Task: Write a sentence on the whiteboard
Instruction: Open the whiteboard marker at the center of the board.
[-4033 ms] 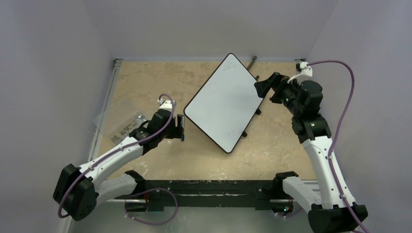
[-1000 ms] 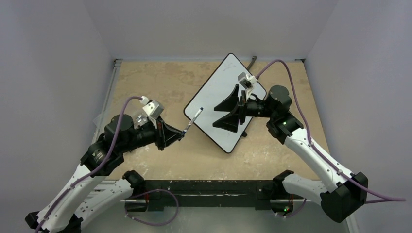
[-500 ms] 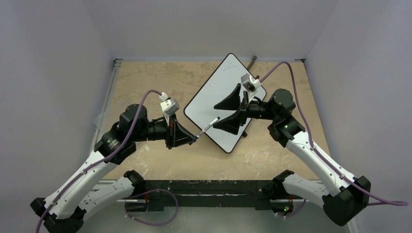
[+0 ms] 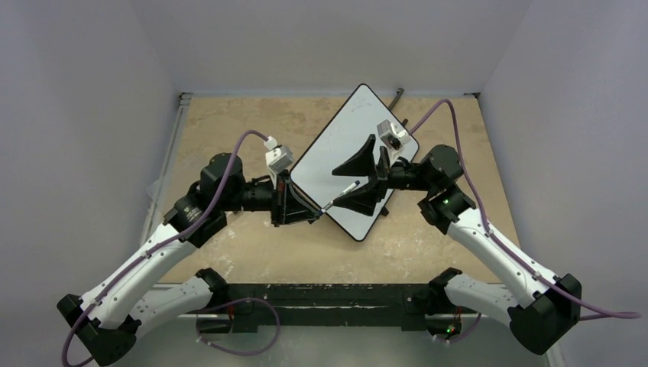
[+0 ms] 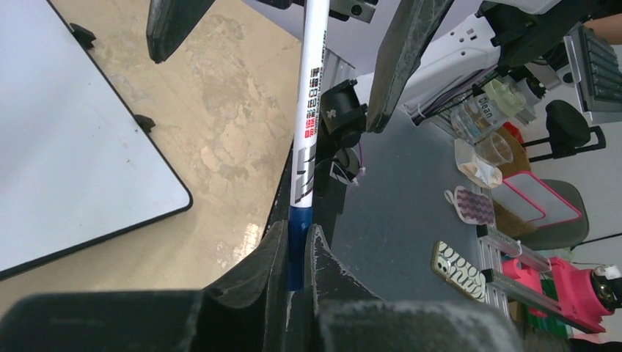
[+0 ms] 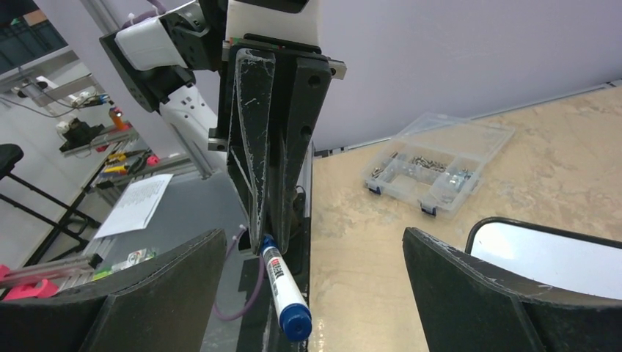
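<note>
Left gripper (image 5: 295, 235) pinches marker (image 5: 308, 110) above whiteboard's (image 4: 336, 138) near edge. Right gripper (image 4: 341, 188), wide open and empty, should close squarely on its blue end (image 6: 295, 323).

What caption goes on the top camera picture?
Left gripper holds a marker out into the open right gripper, over the whiteboard.

— What is seen at the bottom centre of the frame?
— A slim white plastic marker pen (image 5: 310, 110) is clamped by its blue end in the black left gripper (image 5: 295, 238).
— And around it?
— At the top, two black fingers of the right gripper (image 5: 271, 81) are spread wide either side of it. At the left, a flat white, black-rimmed whiteboard (image 5: 66, 147) is laid on the beige marbled tabletop (image 5: 220, 110).
</note>
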